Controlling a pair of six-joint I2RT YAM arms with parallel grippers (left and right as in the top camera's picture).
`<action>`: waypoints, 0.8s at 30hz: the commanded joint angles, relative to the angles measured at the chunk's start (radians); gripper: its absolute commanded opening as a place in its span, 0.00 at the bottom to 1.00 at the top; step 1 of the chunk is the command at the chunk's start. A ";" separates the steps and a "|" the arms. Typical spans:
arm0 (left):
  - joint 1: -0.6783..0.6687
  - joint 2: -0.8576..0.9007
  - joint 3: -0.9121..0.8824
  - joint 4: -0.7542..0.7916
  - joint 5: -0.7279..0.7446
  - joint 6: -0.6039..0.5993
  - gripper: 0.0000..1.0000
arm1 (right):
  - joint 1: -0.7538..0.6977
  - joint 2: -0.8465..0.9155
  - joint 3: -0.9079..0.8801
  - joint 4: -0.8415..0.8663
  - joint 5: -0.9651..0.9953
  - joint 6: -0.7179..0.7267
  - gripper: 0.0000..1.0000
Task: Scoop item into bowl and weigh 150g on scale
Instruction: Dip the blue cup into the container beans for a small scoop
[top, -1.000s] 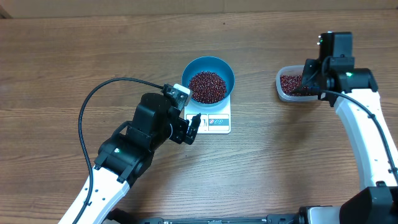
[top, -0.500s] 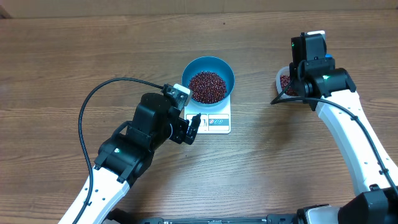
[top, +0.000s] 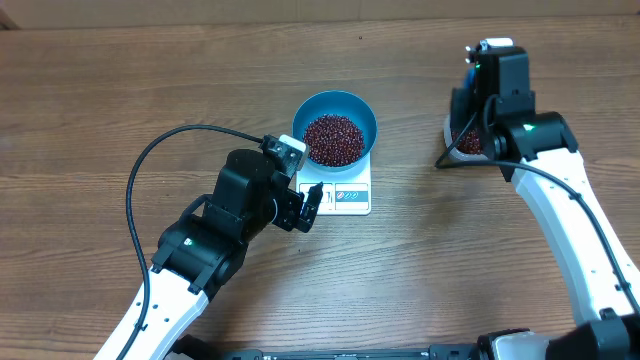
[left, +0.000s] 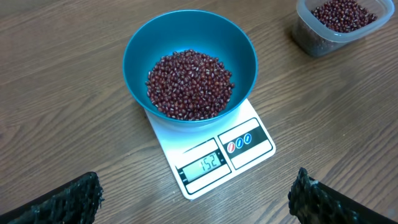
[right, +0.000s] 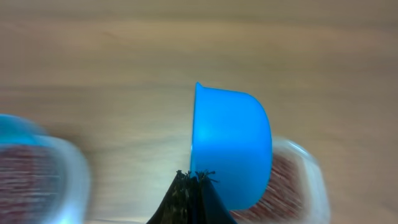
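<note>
Holds the left hand (left: 194, 196) spread wide, well above the bench (top: 100, 100), facing the white scale (left: 166, 134) with the blue bowl (left: 149, 43) on top, beans (left: 189, 84) heaped inside. Pinches a small blue scoop (right: 233, 146) in the right hand (right: 189, 180), above the edge of the clear tub (left: 311, 40).

A brown wood-grain worktop (top: 420, 280) fills nearly all of each view, its grain running side to side (darker streaks among lighter ones). A paler strip (top: 200, 12) borders its far edge. The light is even, the shadows soft.
</note>
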 joint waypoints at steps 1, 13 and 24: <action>0.000 0.004 -0.010 0.001 0.000 -0.009 1.00 | 0.001 -0.086 0.006 0.068 -0.385 0.011 0.04; 0.000 0.004 -0.010 0.001 0.000 -0.009 0.99 | 0.146 -0.053 0.005 0.115 -0.505 0.010 0.04; 0.000 0.004 -0.010 0.001 0.000 -0.009 1.00 | 0.349 0.066 0.005 0.146 -0.135 0.006 0.04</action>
